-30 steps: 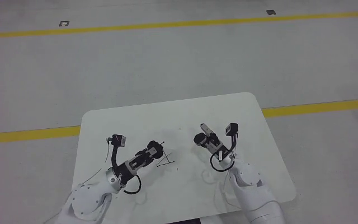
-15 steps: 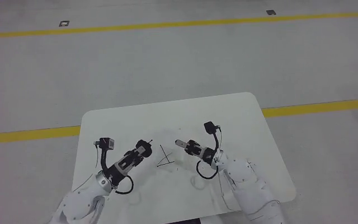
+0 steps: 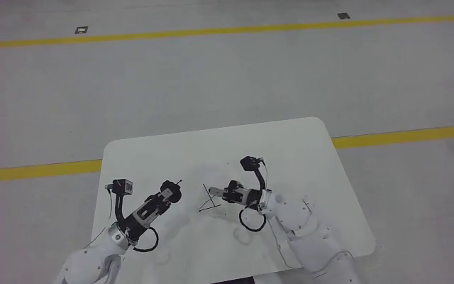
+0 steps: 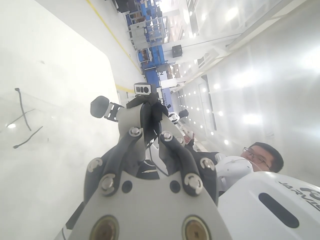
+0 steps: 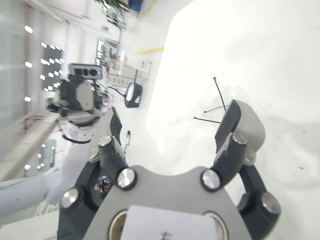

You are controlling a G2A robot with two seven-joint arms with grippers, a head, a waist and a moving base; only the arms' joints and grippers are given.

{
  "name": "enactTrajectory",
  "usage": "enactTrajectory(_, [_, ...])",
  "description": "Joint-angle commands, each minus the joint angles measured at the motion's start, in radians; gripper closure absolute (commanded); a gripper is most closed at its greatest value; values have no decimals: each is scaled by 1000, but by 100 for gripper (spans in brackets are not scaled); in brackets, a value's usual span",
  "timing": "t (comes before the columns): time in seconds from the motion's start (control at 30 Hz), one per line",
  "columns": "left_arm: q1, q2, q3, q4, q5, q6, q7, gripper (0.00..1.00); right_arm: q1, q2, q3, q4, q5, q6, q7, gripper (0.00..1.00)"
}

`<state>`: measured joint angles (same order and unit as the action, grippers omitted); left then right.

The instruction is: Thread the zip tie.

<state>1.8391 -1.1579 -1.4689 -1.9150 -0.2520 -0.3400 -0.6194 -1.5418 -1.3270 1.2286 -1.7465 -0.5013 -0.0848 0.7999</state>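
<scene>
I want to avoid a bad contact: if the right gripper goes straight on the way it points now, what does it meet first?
Most likely the thin black plastic zip ties, lying crossed on the white table just ahead of the open right gripper; depth is unclear.

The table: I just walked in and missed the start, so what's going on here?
A two-armed robot is set up to thread a zip tie. A few thin black zip ties lie crossed on the white table, and one has been picked up by the left gripper but not threaded yet. The right gripper is open and sits close beside them. The left gripper is shut and sits apart from them on the other side.
</scene>
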Motion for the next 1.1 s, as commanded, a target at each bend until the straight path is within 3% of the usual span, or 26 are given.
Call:
enactTrajectory(0.0, [0,0,0,0,0,0,0,100,32,-4,-62,-4,-93,97,23,0])
enactTrajectory(0.1, [0,0,0,0,0,0,0,100,70,-10,-136,-16,-175,198,48,0])
enactTrajectory(0.23, [0,0,0,0,0,0,0,100,86,-10,-182,-59,-317,315,50,0])
enactTrajectory(0.53, [0,0,0,0,0,0,0,100,83,-10,-195,-58,-336,312,32,0])
enactTrajectory(0.6, [0,0,0,0,0,0,0,100,90,-10,-213,-56,-389,339,43,0])
enactTrajectory(0.67, [0,0,0,0,0,0,0,100,101,-12,-242,-67,-457,406,68,0])
enactTrajectory(0.73, [0,0,0,0,0,0,0,100,111,-14,-259,-65,-497,425,89,0])
enactTrajectory(0.97, [-9,0,2,7,4,11,21,100,115,-47,-256,-61,-637,425,149,0])
enactTrajectory(1.07, [-2,3,-25,21,9,9,46,100,113,-65,-249,-53,-662,425,162,0])
